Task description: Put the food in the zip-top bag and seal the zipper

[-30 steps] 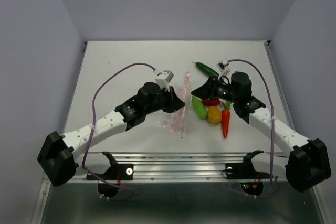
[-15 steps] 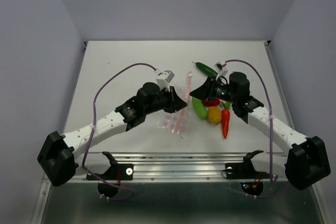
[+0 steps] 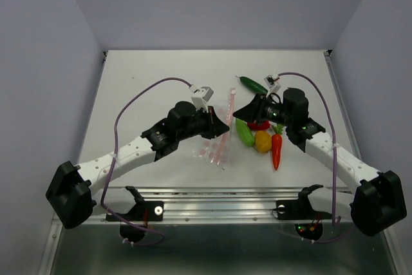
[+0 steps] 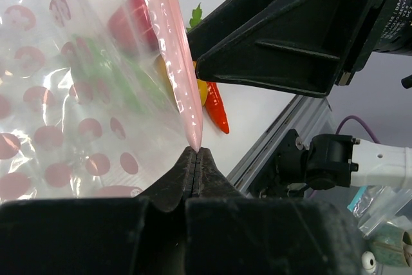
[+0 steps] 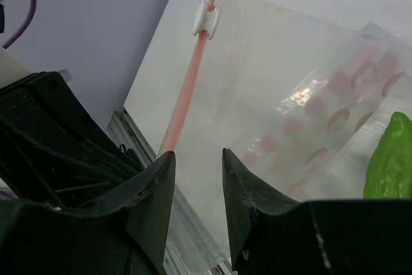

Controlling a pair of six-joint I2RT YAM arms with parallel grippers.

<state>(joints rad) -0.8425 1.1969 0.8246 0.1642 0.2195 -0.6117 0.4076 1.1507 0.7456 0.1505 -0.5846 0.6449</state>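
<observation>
Zip-top bag [image 3: 207,147], clear and crinkly with pink printed marks, hangs mid-scene above a plain white table [image 3: 129,88]. It is between the two arms, a little beyond the bare aluminium rail [image 3: 212,196] along the near edge. Its narrow pale pink zipper [image 3: 223,147] forms the bag's right-hand edge. The long axis runs near to far, with the far end leaning slightly right.

Just right of the bag, and outside it, sits a cluster of small glossy toy food. Nearest is an orange carrot with a green top [image 3: 276,151], then a yellow-orange piece [image 3: 262,141] and a light green pod [image 3: 244,132]. A red bell pepper [image 3: 259,124] lies partly under the right arm.

The left gripper [image 4: 195,154] reaches in from the left across the bag. Its jaws are clenched on the zipper, which rises from between the pressed fingertips in its wrist view.

The right gripper [image 5: 196,157] hangs just right of the zipper's far half, tips turned toward it. Its jaws are parted with nothing between them. The zipper, carrying a small white slider [image 5: 206,17], runs beyond them and passes behind one finger.

Farther off, apart from the cluster, lies a dark green cucumber [image 3: 252,84]. Pale lavender-grey walls [image 3: 212,4] close the left, right and far sides.
</observation>
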